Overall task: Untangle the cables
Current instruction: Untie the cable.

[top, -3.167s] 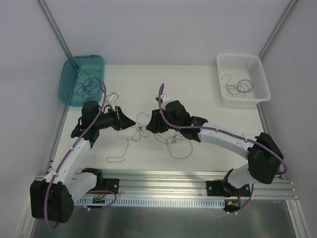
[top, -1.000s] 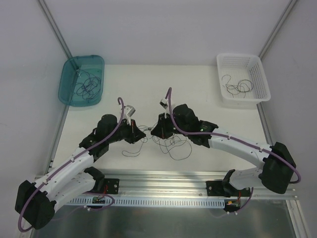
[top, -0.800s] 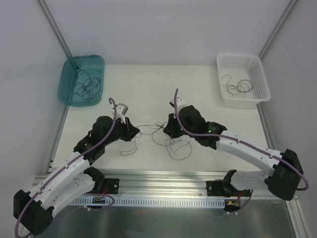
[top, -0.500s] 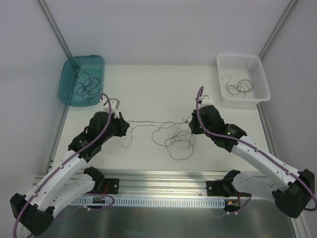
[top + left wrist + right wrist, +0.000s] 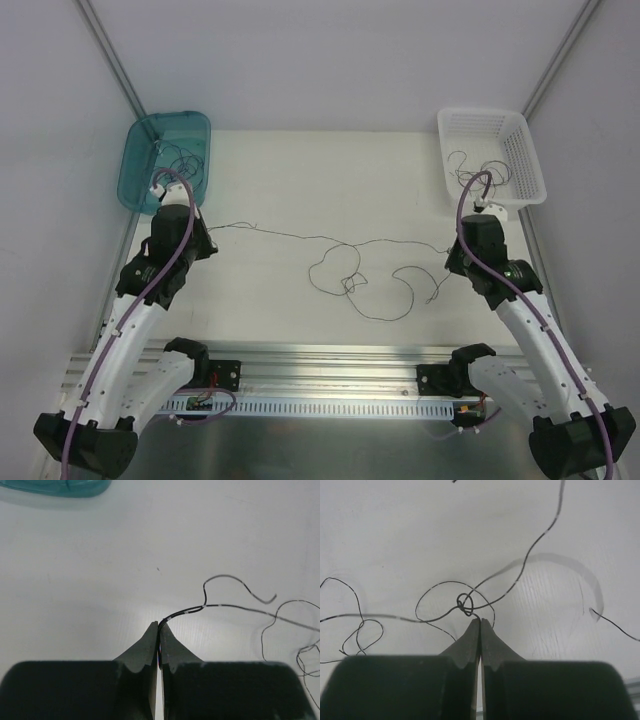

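Bench (image 5: 330,190) surface, white and matt, fills the overhead view, and the two arms are spread wide over it. The left arm (image 5: 150,290) reaches up the left side and the right arm (image 5: 520,310) up the right. A teal tub (image 5: 135,170) sits at the far left corner and a white basket (image 5: 525,150) at the far right corner; each holds a few loose dark strands.

The cables (image 5: 345,283) lie on the bare bench between the arms, well apart from both containers. One thin strand runs almost straight from the left hand (image 5: 205,238) toward the middle, where it meets a cluster of loose loops. More curls trail from there toward the right hand (image 5: 452,262).

The left hand is closed, its two fingers pressed together on the strand. The left wrist view shows the dark wire coming out from between the tips and bending off to the right, where a short free end curls up above it. The right hand is closed too, tips meeting and pinching a strand. In the right wrist view a small knot (image 5: 464,603) sits just beyond those tips, with a loop around it and thin lines running off to either side.
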